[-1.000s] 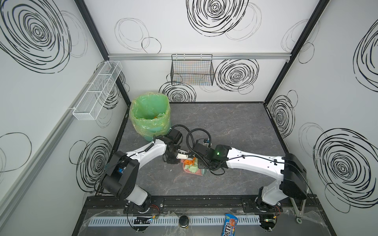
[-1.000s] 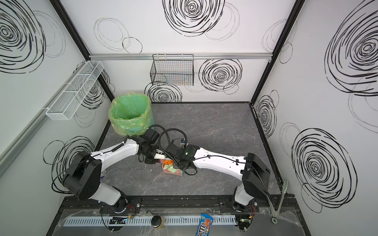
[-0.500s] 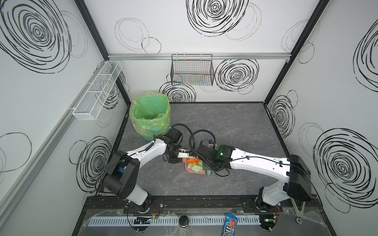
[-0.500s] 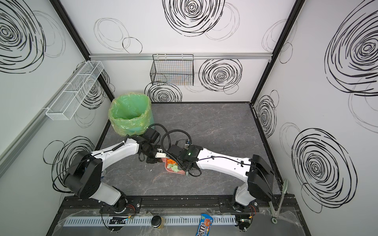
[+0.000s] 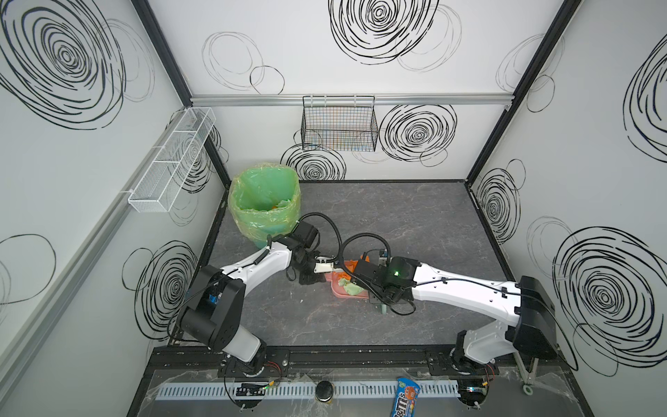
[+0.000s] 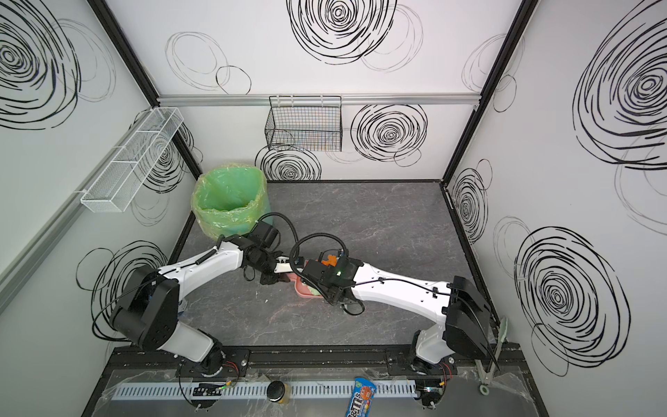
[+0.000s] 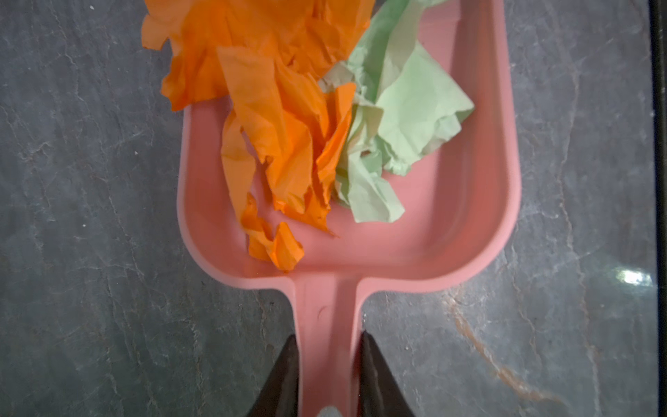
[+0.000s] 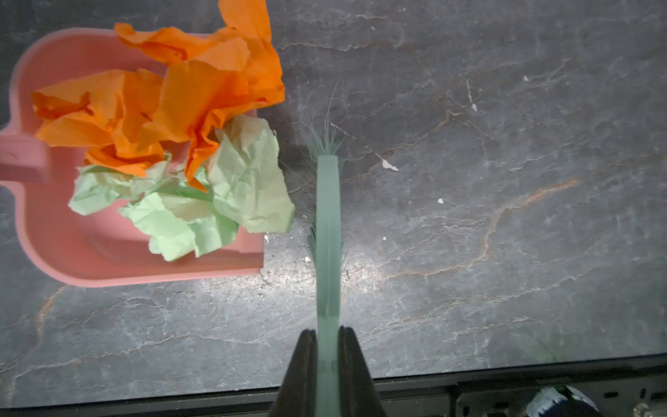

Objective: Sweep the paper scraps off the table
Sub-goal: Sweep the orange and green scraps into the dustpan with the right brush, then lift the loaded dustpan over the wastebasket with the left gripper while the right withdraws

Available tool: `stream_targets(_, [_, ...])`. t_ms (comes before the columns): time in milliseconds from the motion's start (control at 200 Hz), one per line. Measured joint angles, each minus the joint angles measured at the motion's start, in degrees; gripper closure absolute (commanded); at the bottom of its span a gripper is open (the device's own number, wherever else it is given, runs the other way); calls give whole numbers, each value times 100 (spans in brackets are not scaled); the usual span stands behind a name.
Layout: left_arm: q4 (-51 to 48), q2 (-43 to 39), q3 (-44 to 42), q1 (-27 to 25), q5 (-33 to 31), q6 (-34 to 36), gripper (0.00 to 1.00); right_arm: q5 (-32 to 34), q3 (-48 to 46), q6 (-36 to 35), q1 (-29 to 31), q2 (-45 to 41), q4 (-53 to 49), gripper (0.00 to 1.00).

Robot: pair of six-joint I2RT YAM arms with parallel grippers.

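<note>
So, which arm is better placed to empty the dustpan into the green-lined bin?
Left, probably. The left claw is shut on the dustpan handle, the paper scraps lie in the pan, and the bin stands on that arm's side. The right claw holds only the brush.

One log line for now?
left end effector shut on pink plastic dustpan; right end effector shut on pale-green brush; orange, green paper scraps in dustpan

We see the veined grey table bearing a green-lined bin in its far left corner, a pink dustpan mid-table.
</note>
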Motion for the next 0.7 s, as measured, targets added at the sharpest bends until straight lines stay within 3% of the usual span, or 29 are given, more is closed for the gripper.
stream_targets(435, [-317,-549,382,424,459,-39,100,116,-341,-7,-629,-1060,-481,100])
stream_targets(700, [-918,-909,1019,715,579,68,100,7,-743,-815,-1379,-2135,308,100])
